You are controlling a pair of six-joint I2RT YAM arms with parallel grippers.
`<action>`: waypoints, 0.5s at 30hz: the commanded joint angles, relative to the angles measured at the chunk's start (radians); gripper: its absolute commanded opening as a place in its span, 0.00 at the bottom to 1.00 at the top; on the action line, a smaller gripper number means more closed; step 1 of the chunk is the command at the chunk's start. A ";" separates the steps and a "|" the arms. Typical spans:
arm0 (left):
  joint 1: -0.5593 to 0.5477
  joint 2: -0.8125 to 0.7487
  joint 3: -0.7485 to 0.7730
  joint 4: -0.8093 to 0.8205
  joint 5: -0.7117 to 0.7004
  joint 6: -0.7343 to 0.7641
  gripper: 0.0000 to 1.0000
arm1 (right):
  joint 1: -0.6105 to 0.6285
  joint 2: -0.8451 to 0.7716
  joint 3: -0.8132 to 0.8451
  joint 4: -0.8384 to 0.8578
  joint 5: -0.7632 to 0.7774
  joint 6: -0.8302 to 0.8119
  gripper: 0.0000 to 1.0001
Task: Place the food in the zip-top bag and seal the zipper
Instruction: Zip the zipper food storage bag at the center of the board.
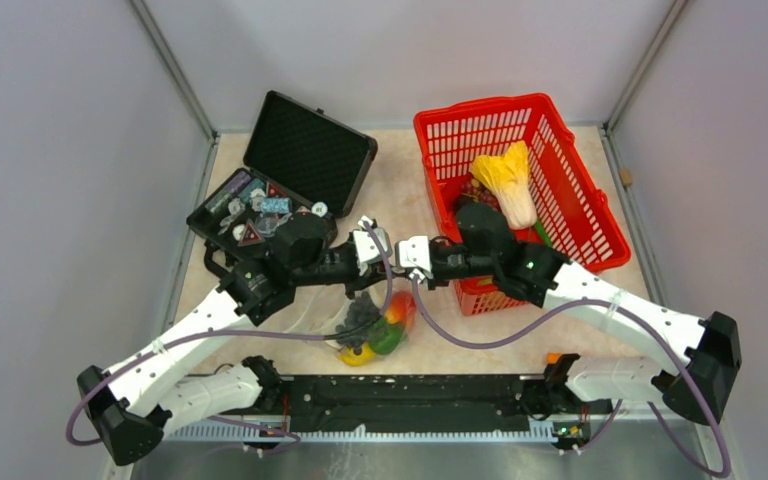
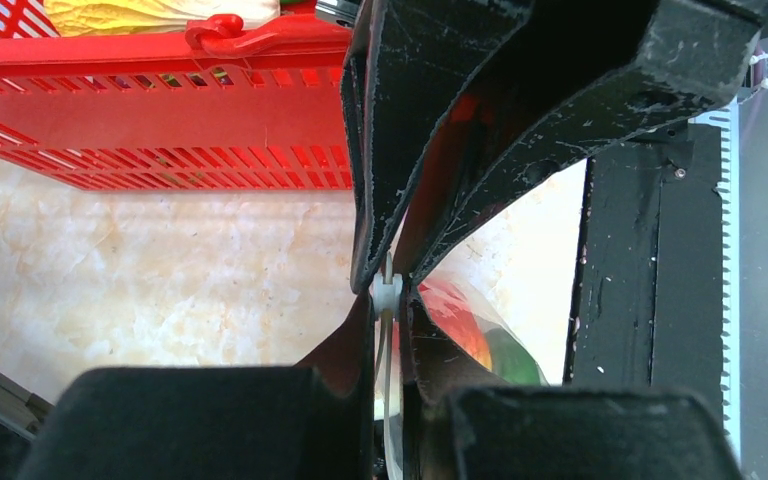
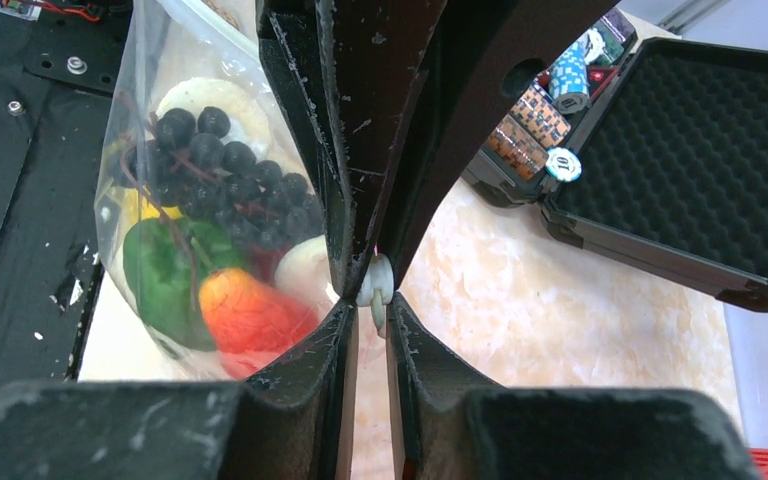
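zip-top bag (image 3: 145,90), grapes (image 3: 210,165) plain from right wrist, right claw (image 3: 372,303) pinching zipper (image 3: 376,278)

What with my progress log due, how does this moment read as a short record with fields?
left fingers: shut on the zipper
right fingers: shut on the zipper too
zip-top bag: holds grapes, green pepper, mushroom, orange-red fruit
cabbage: in the red basket, not bagged
black case: open, left of the basket
seal: cannot tell whether pressed closed
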 commanded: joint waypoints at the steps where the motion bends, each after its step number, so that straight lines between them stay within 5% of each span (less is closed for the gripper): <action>1: 0.001 0.005 0.021 0.012 0.000 0.016 0.00 | 0.002 -0.027 0.056 -0.004 -0.035 -0.017 0.14; 8: 0.001 0.016 0.035 0.010 0.006 0.022 0.00 | 0.003 -0.021 0.052 0.012 -0.042 -0.010 0.07; 11: 0.001 0.026 0.042 0.007 0.008 0.023 0.00 | 0.002 -0.020 0.040 0.042 -0.039 0.007 0.16; 15: 0.001 0.027 0.043 -0.004 -0.003 0.023 0.00 | 0.002 -0.009 0.052 0.020 -0.036 -0.002 0.00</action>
